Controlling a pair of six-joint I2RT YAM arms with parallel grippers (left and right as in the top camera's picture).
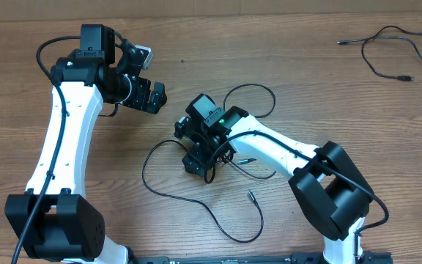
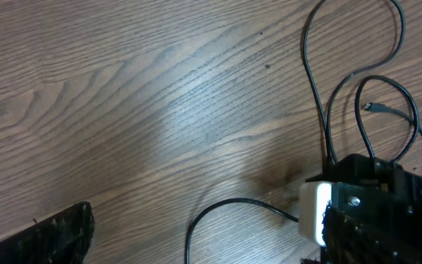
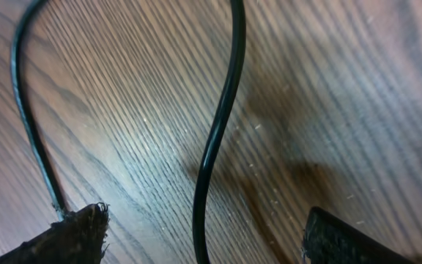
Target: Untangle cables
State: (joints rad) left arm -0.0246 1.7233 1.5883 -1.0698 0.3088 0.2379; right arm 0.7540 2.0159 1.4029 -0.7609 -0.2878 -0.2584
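Two arms (image 1: 64, 139) bent, R fingers (image 3: 72, 235) straddling cable (image 3: 222, 125) (spread wide), L fingers (image 2: 57, 235) hovering.

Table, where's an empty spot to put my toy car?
Bare wood runs along the far edge of the table, between the left gripper and the stray cable in the far right corner. It is crowded in the middle, where cables loop beside and under the right gripper.
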